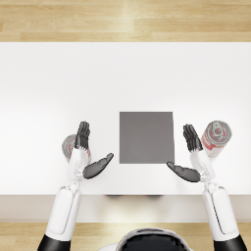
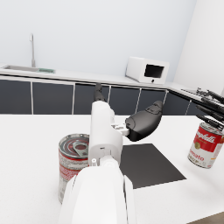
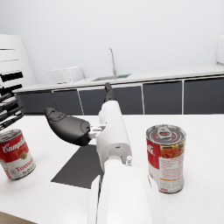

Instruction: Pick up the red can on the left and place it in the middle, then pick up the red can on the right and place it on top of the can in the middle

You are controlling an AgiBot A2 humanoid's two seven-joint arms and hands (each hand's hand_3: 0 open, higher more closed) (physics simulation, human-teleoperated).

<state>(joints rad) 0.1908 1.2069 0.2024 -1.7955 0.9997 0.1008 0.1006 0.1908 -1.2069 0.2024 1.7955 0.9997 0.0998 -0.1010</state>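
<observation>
Both hands' fingers spread, holding nothing — left hand (image 1: 86,152) beside the ribbed cylindrical left can (image 2: 72,164).

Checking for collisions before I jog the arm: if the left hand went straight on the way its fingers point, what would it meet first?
Probably nothing: the left hand points across bare white table. The left can stands beside it, out of that line, though depth is unclear.

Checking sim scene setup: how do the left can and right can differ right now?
Position: the left can stands left of the dark mat, partly hidden under the left hand; the right can stands right of it, beside the right hand and fully visible. Shared: both red-labelled, upright, on the white table, neither gripped or yet on the mat.
</observation>
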